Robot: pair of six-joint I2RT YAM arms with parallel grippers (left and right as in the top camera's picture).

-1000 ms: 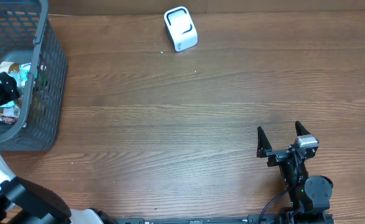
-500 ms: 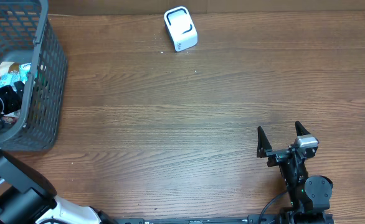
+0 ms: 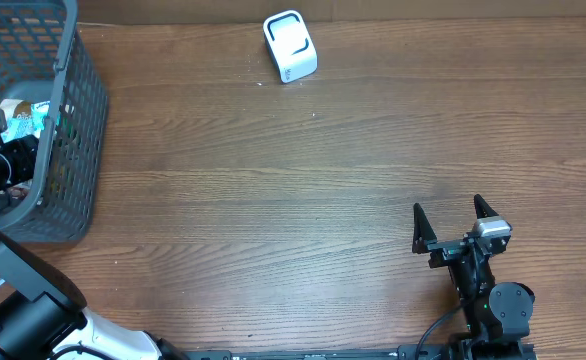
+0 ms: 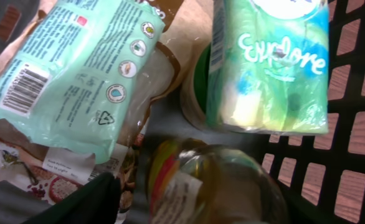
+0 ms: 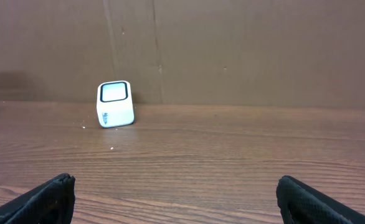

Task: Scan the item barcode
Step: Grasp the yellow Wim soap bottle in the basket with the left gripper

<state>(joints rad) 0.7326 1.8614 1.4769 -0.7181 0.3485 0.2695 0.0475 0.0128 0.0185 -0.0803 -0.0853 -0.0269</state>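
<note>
Overhead view: my left pincer point(image 3: 1, 152) sits inside the grey basket point(image 3: 78, 120) at the desk's point(image 3: 273, 180) left edge, with mesh walls tight around it. Can't tell how far open it is, since only one finger point(image 4: 86, 202) shows on the wrist cam, beside a blurry jar point(image 4: 213, 186). Past that, the mint packet point(image 4: 76, 68) shows its barcode. Across lots of bare wood, the scanner point(image 3: 290, 46) sits at the far edge. Meanwhile my right pincer point(image 3: 453, 222) gapes wide, empty.
</note>
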